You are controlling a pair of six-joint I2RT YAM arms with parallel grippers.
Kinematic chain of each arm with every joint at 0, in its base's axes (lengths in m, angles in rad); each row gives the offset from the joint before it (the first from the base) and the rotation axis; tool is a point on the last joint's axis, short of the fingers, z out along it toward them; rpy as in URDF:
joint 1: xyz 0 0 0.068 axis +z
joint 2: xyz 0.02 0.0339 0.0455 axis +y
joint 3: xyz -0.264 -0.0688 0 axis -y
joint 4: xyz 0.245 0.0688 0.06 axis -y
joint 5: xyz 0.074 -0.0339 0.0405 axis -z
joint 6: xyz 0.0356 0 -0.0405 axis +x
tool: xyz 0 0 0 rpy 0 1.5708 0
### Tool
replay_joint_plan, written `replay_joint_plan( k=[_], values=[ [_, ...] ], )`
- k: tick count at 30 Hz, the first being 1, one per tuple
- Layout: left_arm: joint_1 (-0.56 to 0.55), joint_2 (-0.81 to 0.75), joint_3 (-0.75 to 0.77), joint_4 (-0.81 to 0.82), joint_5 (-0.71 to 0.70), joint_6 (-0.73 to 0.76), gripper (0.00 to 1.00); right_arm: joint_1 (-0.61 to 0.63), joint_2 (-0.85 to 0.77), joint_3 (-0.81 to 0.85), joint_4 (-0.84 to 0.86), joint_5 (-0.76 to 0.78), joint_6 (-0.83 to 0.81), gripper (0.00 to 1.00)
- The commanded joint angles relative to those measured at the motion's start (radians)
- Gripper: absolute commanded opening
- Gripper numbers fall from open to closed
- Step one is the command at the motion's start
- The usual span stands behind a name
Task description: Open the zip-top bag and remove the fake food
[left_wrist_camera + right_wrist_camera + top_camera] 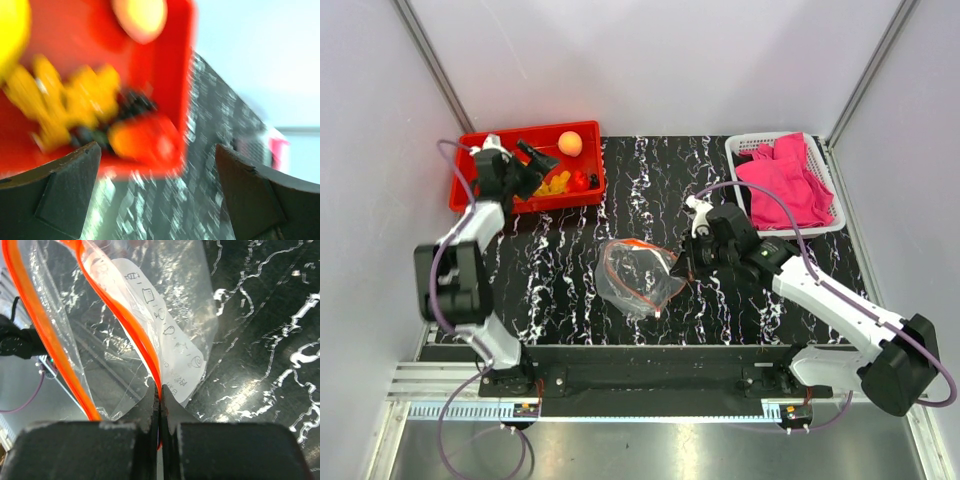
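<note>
Currently, left gripper (533, 162): jaws spread wide, hovering over the red tray (466, 196) at the far left of the table.
Right gripper (682, 266): jaws pressed together on the bag's orange-red zip strip (145, 347), mid-table.
Zip-top bag (638, 276): held up over the black marbled table (570, 250), mouth gaping, right edge pinched.
Fake food (563, 180): inside the red tray, with the orange ball (570, 143) at its far side and yellow and red pieces nearer.
</note>
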State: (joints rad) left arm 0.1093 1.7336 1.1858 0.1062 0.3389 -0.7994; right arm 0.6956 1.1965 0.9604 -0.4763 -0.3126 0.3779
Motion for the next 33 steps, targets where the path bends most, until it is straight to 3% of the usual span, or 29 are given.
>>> replay_joint_plan(
  k=[1, 7, 14, 20, 21, 22, 24, 25, 27, 28, 31, 33],
  values=[
    [-0.054, -0.265, -0.225, 0.194, 0.118, -0.087, 0.99, -0.019, -0.002, 0.087, -0.039, 0.064, -0.007, 0.0],
    [-0.193, -0.59, -0.478, 0.13, 0.143, -0.006, 0.99, -0.033, 0.0, 0.198, -0.165, 0.222, -0.072, 0.01],
    [-0.342, -0.975, -0.646, -0.163, 0.169, 0.075, 0.99, -0.033, 0.084, 0.343, -0.255, 0.473, -0.169, 0.07],
    [-0.418, -1.313, -0.963, -0.083, 0.282, -0.217, 0.99, -0.033, 0.291, 0.477, -0.199, 0.677, -0.276, 0.15],
    [-0.43, -1.36, -0.983, -0.088, 0.281, -0.259, 0.99, -0.034, 0.319, 0.494, -0.187, 0.687, -0.304, 0.19],
    [-0.437, -1.463, -0.994, -0.135, 0.278, -0.265, 0.99, -0.033, 0.349, 0.517, -0.18, 0.682, -0.315, 0.32],
    [-0.439, -1.593, -1.0, -0.201, 0.264, -0.268, 0.99, -0.033, 0.441, 0.604, -0.197, 0.653, -0.31, 0.45],
    [-0.439, -1.623, -0.999, -0.242, 0.264, -0.271, 0.99, -0.033, 0.469, 0.639, -0.218, 0.606, -0.298, 0.58],
    [-0.439, -1.663, -1.0, -0.249, 0.291, -0.29, 0.99, -0.034, 0.514, 0.704, -0.261, 0.551, -0.242, 0.68],
    [-0.439, -1.68, -1.0, -0.249, 0.302, -0.291, 0.99, -0.033, 0.514, 0.707, -0.262, 0.496, -0.22, 0.8],
    [-0.439, -1.681, -0.982, -0.255, 0.334, -0.282, 0.99, -0.033, 0.482, 0.687, -0.249, 0.384, -0.139, 0.99],
    [-0.439, -1.665, -0.962, -0.261, 0.342, -0.259, 0.99, -0.033, 0.422, 0.628, -0.208, 0.342, -0.085, 1.0]
  ],
)
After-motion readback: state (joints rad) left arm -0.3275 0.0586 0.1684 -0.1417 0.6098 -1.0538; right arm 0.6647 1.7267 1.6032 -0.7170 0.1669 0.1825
